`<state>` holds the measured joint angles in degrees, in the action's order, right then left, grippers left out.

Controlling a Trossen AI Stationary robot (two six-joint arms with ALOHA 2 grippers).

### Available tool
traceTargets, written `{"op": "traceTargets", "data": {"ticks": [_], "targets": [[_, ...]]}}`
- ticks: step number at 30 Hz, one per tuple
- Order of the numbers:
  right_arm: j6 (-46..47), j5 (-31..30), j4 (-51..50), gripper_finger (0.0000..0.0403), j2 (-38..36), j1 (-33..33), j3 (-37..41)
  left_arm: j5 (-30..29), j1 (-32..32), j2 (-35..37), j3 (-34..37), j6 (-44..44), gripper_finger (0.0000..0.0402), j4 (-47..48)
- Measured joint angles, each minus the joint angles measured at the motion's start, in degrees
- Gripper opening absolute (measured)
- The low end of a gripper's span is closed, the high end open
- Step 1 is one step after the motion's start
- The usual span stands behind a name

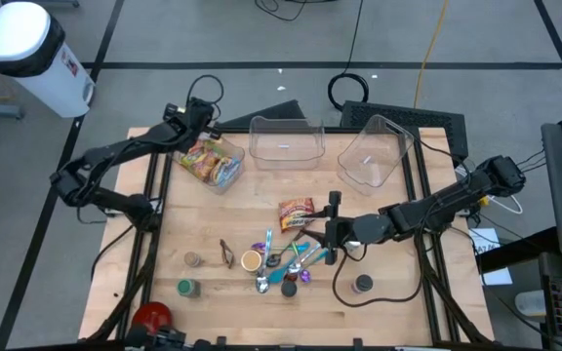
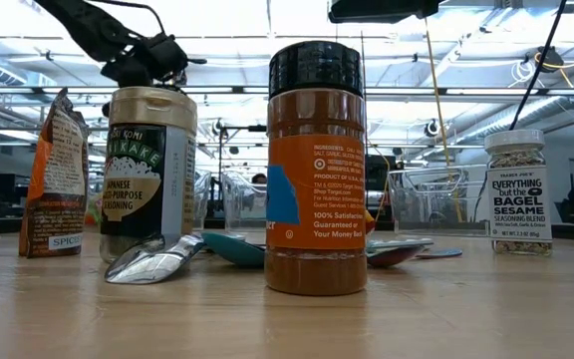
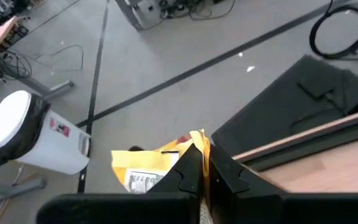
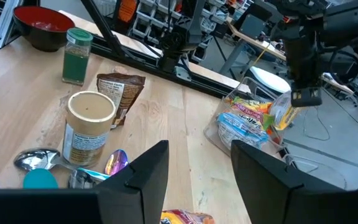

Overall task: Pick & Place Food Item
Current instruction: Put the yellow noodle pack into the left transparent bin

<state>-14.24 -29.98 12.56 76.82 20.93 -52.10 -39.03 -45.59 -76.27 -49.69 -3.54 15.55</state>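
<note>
A clear bin (image 1: 224,177) at the table's far left holds several snack packets (image 1: 206,161). My left gripper (image 1: 203,129) hangs over it, shut on a yellow packet (image 3: 157,163); the packet also shows in the right wrist view (image 4: 281,116). A red-brown snack packet (image 1: 296,211) lies flat on the table's middle. My right gripper (image 1: 330,228) is open and empty, high over the table just right of that packet, fingers (image 4: 143,171) pointing toward the table's left. My left gripper pinches the yellow packet's top edge (image 3: 196,139) between its two fingers. The fingers come from above, pointing more sideways than down. The packet hangs below them over the packets in the bin (image 4: 244,127); whether its lower end touches them, I cannot tell.
Two empty clear bins (image 1: 286,146) (image 1: 374,156) stand at the far edge. Spoons, a round jar (image 1: 251,260) and a dark-capped spice jar (image 2: 317,170) crowd the middle near side. A green jar (image 1: 187,288), a red bowl (image 1: 151,315) and a seasoning jar (image 1: 362,284) stand nearer.
</note>
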Motion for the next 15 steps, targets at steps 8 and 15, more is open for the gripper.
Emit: {"op": "traceTargets", "data": {"ticks": [8, 15], "targets": [[0.00, 0.02, 0.00, 0.0164, 0.00, 0.00, 0.00, 0.27, 0.76, 3.82, 0.00, 0.44, 0.0005, 8.27], [0.02, 0.00, 0.00, 0.0164, 0.00, 0.00, 0.00, 5.05, 2.09, 8.16, 0.00, -3.00, 0.0026, 17.31]]}}
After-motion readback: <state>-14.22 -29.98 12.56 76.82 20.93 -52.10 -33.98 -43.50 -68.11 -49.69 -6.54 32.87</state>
